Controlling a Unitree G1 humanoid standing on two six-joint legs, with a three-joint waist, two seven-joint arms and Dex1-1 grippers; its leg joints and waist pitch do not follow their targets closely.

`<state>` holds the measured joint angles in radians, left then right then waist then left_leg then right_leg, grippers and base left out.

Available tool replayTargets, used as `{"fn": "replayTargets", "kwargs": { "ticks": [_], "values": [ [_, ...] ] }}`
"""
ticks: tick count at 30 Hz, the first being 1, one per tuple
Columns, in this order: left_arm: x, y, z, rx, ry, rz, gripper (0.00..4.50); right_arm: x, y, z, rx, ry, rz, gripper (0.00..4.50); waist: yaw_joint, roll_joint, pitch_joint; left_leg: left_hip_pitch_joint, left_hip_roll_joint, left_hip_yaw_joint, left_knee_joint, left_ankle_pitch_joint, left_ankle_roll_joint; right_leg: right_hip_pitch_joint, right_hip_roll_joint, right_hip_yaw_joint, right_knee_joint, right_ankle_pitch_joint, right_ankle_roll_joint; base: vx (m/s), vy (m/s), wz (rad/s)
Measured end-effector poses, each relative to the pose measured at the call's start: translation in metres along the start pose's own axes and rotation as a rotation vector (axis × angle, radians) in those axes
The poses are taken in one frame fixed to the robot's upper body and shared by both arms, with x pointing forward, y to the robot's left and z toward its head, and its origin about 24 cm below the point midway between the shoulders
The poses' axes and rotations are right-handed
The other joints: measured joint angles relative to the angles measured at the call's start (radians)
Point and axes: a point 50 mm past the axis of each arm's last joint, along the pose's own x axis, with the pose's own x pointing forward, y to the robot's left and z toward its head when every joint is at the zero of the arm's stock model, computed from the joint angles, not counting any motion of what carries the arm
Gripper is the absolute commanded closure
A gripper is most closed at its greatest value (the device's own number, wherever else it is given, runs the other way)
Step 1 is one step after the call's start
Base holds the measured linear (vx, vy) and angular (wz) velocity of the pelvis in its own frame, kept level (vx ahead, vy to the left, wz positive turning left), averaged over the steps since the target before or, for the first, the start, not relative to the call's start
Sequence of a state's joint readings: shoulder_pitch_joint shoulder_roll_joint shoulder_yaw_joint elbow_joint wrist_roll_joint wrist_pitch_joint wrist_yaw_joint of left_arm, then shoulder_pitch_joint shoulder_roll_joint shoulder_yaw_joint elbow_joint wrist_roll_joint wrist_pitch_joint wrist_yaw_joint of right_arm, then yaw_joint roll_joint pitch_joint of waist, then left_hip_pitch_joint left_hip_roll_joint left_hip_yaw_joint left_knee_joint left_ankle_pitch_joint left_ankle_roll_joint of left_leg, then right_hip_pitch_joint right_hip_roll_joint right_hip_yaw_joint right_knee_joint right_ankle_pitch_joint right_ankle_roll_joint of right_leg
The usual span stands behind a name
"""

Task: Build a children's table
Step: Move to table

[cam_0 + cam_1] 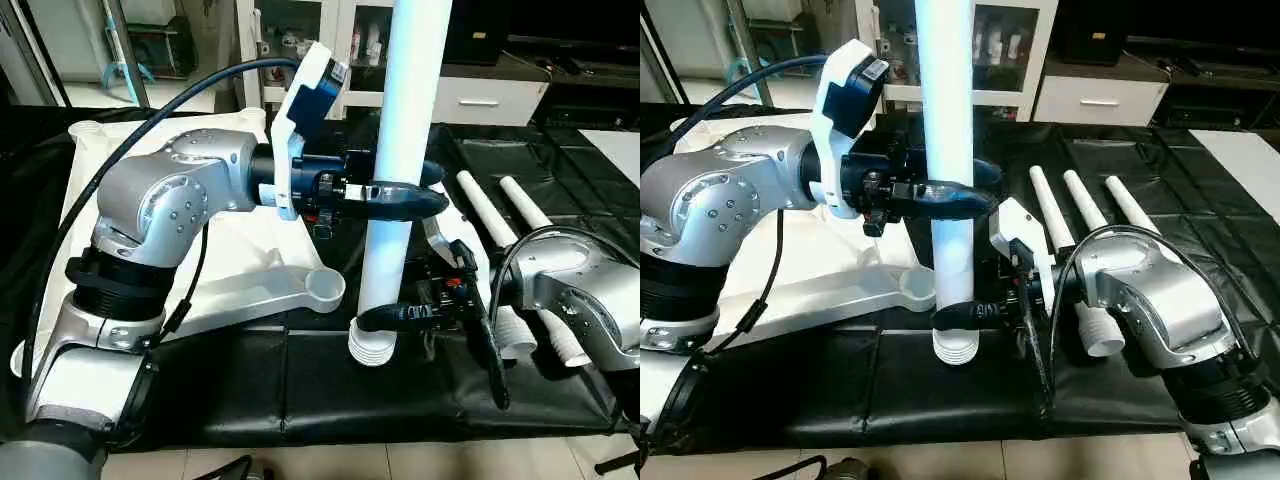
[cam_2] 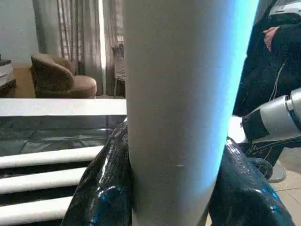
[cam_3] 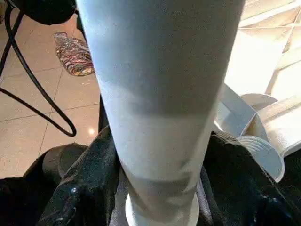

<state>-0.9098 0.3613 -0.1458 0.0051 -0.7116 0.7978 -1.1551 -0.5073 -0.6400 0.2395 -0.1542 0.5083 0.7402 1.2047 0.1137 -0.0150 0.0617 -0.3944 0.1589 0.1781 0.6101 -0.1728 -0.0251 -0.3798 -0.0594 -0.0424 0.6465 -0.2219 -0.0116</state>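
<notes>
My left forearm (image 1: 170, 200) is the nearest part, crossing the work from the left. Its end carries my left gripper (image 1: 395, 195), whose two black fingers wrap a white tube leg (image 1: 400, 130) at mid-height and are clamped on it. My right gripper (image 1: 405, 315) is clamped on the same leg lower down, just above its ribbed foot end (image 1: 372, 350).

The leg stands upright; I cannot tell whether its ribbed end touches the black mat (image 1: 300, 390). It stands just beside the round corner socket (image 1: 325, 290) of the table top (image 1: 90, 160), which lies underside up on the mat to my left. It is not yet in the socket.

Handling judgement:
- The leg is a hollow plastic tube: probably light and stiff.
- The surface is smooth and tapered, so it may slip through the fingers under a downward push.
- Two holds well apart along the length keep it from tilting.
- The low hold, near the ribbed end, gives the best steering into the socket.

Three more legs (image 1: 1080, 225) lie side by side on the mat to my right.
</notes>
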Motion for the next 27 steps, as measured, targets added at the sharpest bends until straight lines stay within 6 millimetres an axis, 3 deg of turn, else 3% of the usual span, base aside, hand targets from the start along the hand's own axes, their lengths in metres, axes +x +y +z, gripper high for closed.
{"fn": "replayTargets", "kwargs": {
  "ticks": [6, 7, 10, 12, 21, 24, 27],
  "values": [
    [0.0029, -0.0002, -0.0003, -0.002, -0.008, -0.008, 2.78, 0.0031, 0.0012, -0.0030, 0.011, 0.000, 0.012, 1.70, 0.000, 0.000, 0.000, 0.000, 0.000, 0.000, 0.000, 0.000, 0.000, 0.000, 0.000, 0.000, 0.000, 0.000, 0.000, 0.000, 0.000, 0.00],
    [0.0031, -0.0002, -0.0003, -0.002, -0.009, -0.009, 2.78, 0.0035, 0.0013, -0.0033, 0.012, 0.001, 0.014, 2.00, 0.000, 0.000, 0.000, 0.000, 0.000, 0.000, 0.000, 0.000, 0.000, 0.000, 0.000, 0.000, 0.000, 0.000, 0.000, 0.000, 0.000, 0.00],
    [0.0032, 0.0001, -0.0006, -0.004, -0.009, -0.007, 2.78, 0.0052, 0.0025, -0.0035, 0.009, 0.006, 0.022, 2.13, 0.000, 0.000, 0.000, 0.000, 0.000, 0.000, 0.000, 0.000, 0.000, 0.000, 0.000, 0.000, 0.000, 0.000, 0.000, 0.000, 0.000, 0.00],
    [0.0032, 0.0001, -0.0008, -0.005, -0.009, -0.008, 2.78, 0.0056, 0.0027, -0.0036, 0.009, 0.007, 0.024, 2.46, 0.000, 0.000, 0.000, 0.000, 0.000, 0.000, 0.000, 0.000, 0.000, 0.000, 0.000, 0.000, 0.000, 0.000, 0.000, 0.000, 0.000, 0.00],
    [0.0019, 0.0013, -0.0017, -0.013, -0.007, -0.003, 2.78, 0.0066, 0.0031, -0.0037, 0.005, 0.011, 0.024, 2.57, 0.000, 0.000, 0.000, 0.000, 0.000, 0.000, 0.000, 0.000, 0.000, 0.000, 0.000, 0.000, 0.000, 0.000, 0.000, 0.000, 0.000, 0.00],
    [0.0014, 0.0039, -0.0011, -0.022, -0.002, 0.018, 2.08, 0.0079, 0.0027, -0.0035, 0.007, 0.004, 0.019, 2.57, 0.000, 0.001, 0.000, 0.000, 0.000, 0.000, 0.000, 0.000, 0.000, 0.000, 0.000, 0.000, 0.000, 0.000, 0.000, 0.000, 0.000, 0.00],
    [-0.0009, 0.0063, -0.0010, -0.038, -0.012, 0.040, 1.99, 0.0095, 0.0004, -0.0032, 0.016, -0.014, -0.010, 2.60, 0.000, 0.001, 0.000, 0.000, 0.000, 0.000, 0.000, 0.000, 0.000, 0.000, 0.000, 0.000, 0.000, 0.000, -0.001, 0.000, 0.000, 0.00]
  ]
}}
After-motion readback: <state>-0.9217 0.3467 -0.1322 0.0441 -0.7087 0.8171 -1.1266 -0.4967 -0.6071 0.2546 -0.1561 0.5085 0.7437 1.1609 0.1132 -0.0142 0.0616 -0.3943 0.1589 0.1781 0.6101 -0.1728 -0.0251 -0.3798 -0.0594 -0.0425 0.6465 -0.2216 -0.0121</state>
